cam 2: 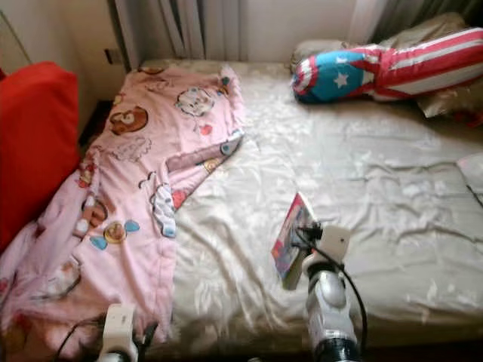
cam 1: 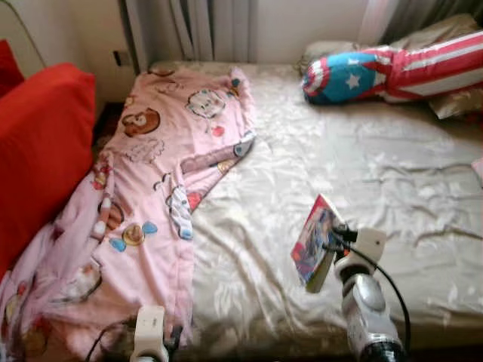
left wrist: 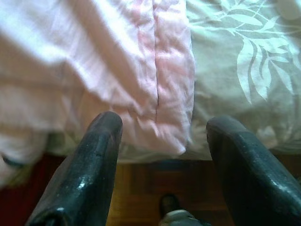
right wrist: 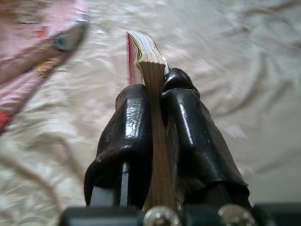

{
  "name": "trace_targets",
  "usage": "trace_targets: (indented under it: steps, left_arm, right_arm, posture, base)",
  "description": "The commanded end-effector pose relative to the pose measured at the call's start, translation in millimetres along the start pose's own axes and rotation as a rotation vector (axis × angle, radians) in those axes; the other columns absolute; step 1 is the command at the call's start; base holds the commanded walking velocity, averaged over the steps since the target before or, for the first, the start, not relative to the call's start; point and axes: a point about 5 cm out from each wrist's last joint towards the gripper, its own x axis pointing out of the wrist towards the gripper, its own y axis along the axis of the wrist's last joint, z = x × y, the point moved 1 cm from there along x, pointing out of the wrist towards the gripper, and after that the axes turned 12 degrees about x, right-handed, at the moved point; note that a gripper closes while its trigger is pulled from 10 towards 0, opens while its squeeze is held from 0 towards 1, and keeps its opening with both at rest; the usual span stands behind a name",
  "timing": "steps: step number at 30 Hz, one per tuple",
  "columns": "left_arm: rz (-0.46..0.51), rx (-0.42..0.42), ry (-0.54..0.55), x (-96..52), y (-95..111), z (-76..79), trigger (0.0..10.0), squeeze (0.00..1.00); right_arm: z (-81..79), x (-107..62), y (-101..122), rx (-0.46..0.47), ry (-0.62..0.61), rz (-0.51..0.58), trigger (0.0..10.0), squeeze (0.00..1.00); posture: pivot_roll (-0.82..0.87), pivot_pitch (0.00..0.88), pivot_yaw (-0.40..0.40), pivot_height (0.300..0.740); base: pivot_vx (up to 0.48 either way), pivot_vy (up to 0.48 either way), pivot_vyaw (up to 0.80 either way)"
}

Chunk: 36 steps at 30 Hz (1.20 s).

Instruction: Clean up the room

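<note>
The bed (cam 1: 362,173) stretches out ahead of both tools, beige sheet rumpled. A pink blanket (cam 1: 151,188) drapes its near-left side, just ahead of the left tool (left wrist: 162,155), whose fingers (left wrist: 89,160) are spread wide over the blanket's hem. The right tool (right wrist: 157,117) is clamped on a book (cam 1: 315,240), held above the sheet.

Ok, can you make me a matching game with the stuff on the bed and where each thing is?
Things:
1. book
2. pink cartoon blanket
3. star pillow
4. red cushion

Places:
A. at the head of the bed, on the robot's right
B. beside the bed, on the robot's left
C. clamped in the right gripper
D. spread over the left side of the bed

Pairs: 1-C, 2-D, 3-A, 4-B
</note>
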Motion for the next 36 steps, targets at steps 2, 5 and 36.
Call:
trace_targets:
  steps: [2, 5, 36]
  left_arm:
    - [-0.004, 0.013, -0.018, -1.1, -1.9, 5.9, 10.0, 0.00]
    - [-0.004, 0.013, -0.019, -1.1, -1.9, 6.1, 10.0, 0.00]
    - [-0.018, 0.031, -0.026, -1.4, -3.8, 7.6, 10.0, 0.00]
  right_arm:
    - [5.6, 0.3, 6.1, -0.002, -0.017, 0.028, 10.0, 0.00]
    - [6.2, 0.3, 6.5, -0.009, -0.019, 0.031, 10.0, 0.00]
    - [-2.0, 0.0, 7.6, -0.054, 0.030, 0.052, 10.0, 0.00]
  posture:
    - [-0.05, 0.128, -0.029, 0.740]
    - [-0.05, 0.128, -0.029, 0.740]
    - [-0.05, 0.130, -0.025, 0.740]
  base:
    - [0.000, -0.264, -0.71]
    - [0.000, -0.264, -0.70]
    - [0.000, -0.338, 0.09]
